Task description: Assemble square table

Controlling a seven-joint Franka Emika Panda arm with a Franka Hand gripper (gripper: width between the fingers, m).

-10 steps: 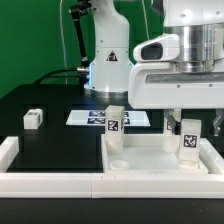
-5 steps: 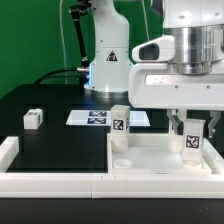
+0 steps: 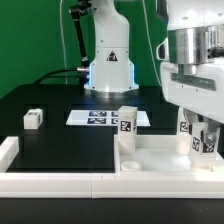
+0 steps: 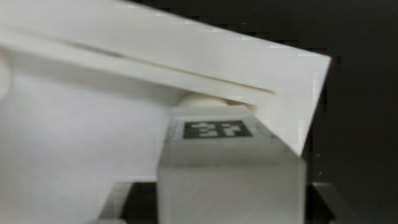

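Fingers (image 3: 196, 126) seemingly clamped on a leg (image 3: 207, 144) over the white tabletop (image 3: 60, 150); green wall (image 3: 30, 40) behind.

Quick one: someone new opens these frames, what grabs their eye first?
The big white arm fills the exterior view's right, its gripper down at a tagged leg on the white tabletop; whether it grips is unclear. Another upright leg stands at the tabletop's corner toward that view's left, and a loose leg lies alone on the black table at that view's far left.

Robot lab: marker board (image 3: 105, 118), green backdrop (image 3: 30, 40)
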